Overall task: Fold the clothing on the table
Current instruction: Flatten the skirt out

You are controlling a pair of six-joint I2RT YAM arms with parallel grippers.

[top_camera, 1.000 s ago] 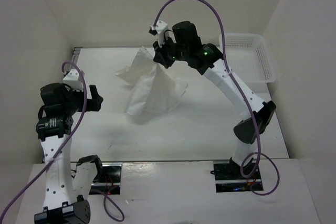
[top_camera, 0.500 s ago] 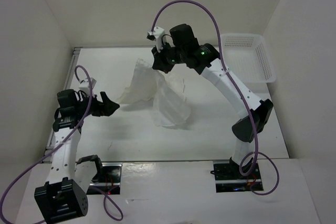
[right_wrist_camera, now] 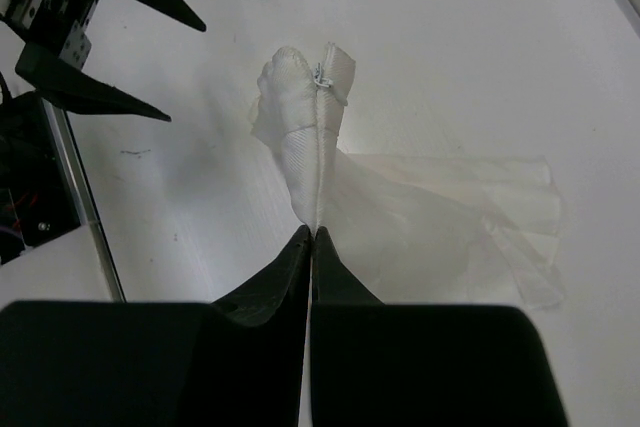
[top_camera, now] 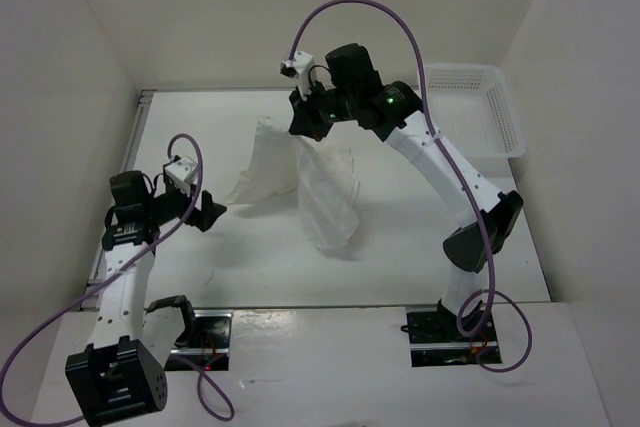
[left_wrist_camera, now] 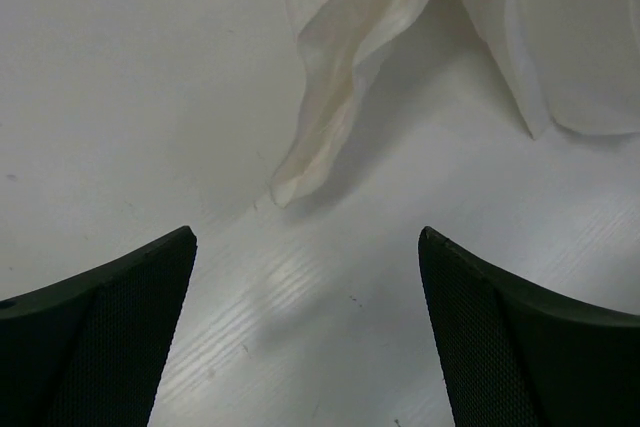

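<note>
White pleated fabric, thin and faintly translucent: the clothing [top_camera: 318, 187], pinched at its upper edge by the right gripper [top_camera: 303, 125] and hanging in a loose cone toward 12 o'clock of the table [top_camera: 420, 247]. Clenched tight on that edge, jaws fully together, with a seam and what looks like a small fastener extending up from the fingertips in the right wrist view. Lower folds reaching the surface, one pale tail trailing out toward 9 o'clock. Just beyond that tail's tip, well above the surface, the left gripper [top_camera: 208, 212]: spread wide, grasping nothing, the tip framed between its two fingers [left_wrist_camera: 105, 337] but touching neither. At 2 o'clock, well apart, a white perforated basket [top_camera: 470, 107].

Judged as the spreading step, ahead of any fold. Risks from here:
- Closing on the tail alone and tugging toward 9 o'clock, likely to twist the bunched cloth into a rope rather than open it flat.
- Closing short and catching bare table.
- Pulling against so narrow a pinch at 12 o'clock, likely to slip the thin fabric free and drop it in a heap.
- Grabbing one layer only, leaving pleats crossed underneath.
</note>
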